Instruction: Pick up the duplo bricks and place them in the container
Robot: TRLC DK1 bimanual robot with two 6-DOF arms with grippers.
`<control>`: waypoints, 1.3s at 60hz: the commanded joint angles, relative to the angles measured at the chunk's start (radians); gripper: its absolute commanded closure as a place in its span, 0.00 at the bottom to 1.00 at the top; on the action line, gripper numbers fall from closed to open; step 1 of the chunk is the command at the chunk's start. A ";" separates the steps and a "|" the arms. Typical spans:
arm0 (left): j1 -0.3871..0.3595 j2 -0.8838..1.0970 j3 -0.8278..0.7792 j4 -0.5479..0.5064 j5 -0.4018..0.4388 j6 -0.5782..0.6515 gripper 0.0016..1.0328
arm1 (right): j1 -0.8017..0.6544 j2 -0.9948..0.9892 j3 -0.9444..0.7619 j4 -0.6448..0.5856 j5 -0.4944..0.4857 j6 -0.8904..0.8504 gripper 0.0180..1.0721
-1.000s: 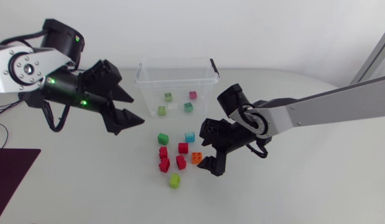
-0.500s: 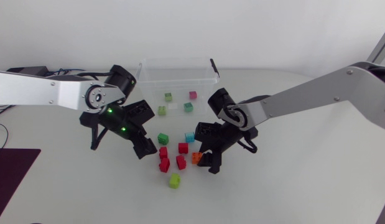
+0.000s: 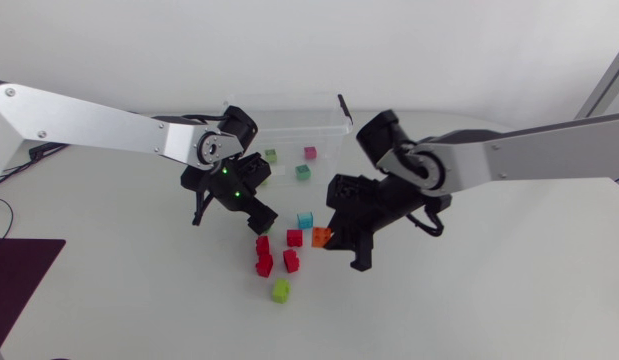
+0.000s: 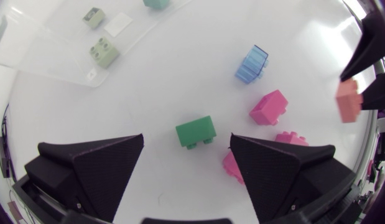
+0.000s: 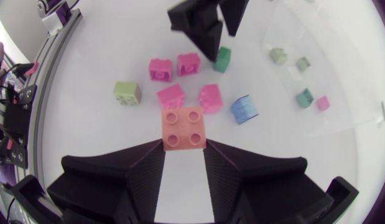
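Orange brick (image 5: 183,127) was gripped between the fingers of the right tool (image 5: 183,148), in front of the clear container (image 3: 229,128). The left tool (image 4: 186,138) stood open, also in front of the container, with a green brick (image 4: 196,131) lying on the worktop (image 3: 139,300) between its fingers, apart from both.

Our left gripper (image 4: 186,138) hid the green brick (image 4: 196,131) from our head view, one of its fingers (image 4: 285,174) covered part of a pink brick (image 4: 231,167) in our left wrist view, and the container (image 4: 49,59) ran off the edge in both wrist views, so we saw only part.
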 commanded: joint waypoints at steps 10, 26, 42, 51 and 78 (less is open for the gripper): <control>-0.015 0.096 0.067 -0.009 -0.015 -0.120 0.12 | -0.065 -0.227 0.011 -0.060 -0.051 0.045 0.77; -0.023 0.137 0.072 -0.006 -0.018 -0.186 0.79 | -0.180 -0.256 0.092 0.105 -0.091 0.227 0.77; -0.006 0.015 0.001 -0.002 -0.009 -0.166 0.82 | -0.197 -0.034 0.257 0.314 -0.032 0.403 0.77; -0.011 -0.140 -0.068 0.010 -0.007 -0.132 0.82 | -0.183 0.127 0.390 0.360 0.006 0.454 0.76; 0.049 -0.372 0.024 0.145 0.066 -0.059 0.81 | -0.154 0.275 0.539 0.365 0.094 0.457 0.10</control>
